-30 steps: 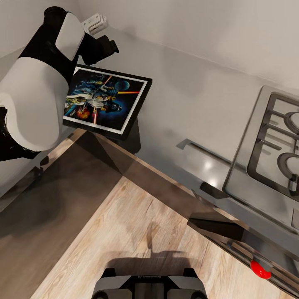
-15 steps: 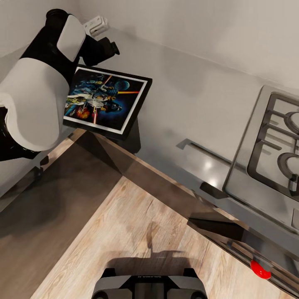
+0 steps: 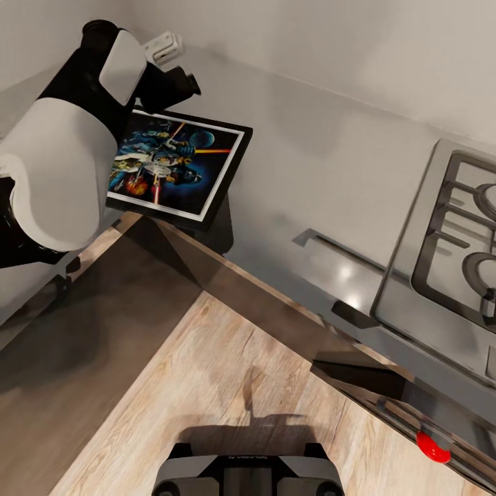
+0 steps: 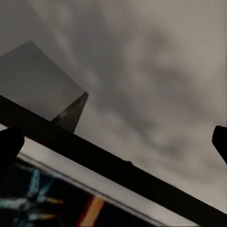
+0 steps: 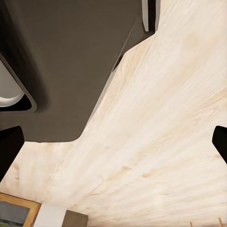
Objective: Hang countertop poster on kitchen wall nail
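Left claw spread wide over the poster overhanging the kitchen countertop corner edge.

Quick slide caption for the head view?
Left arm reaching over the poster at the countertop corner, gas hob alongside.

We see a light grey countertop carrying a steel gas hob at our right and a poster tilted near its inner corner.
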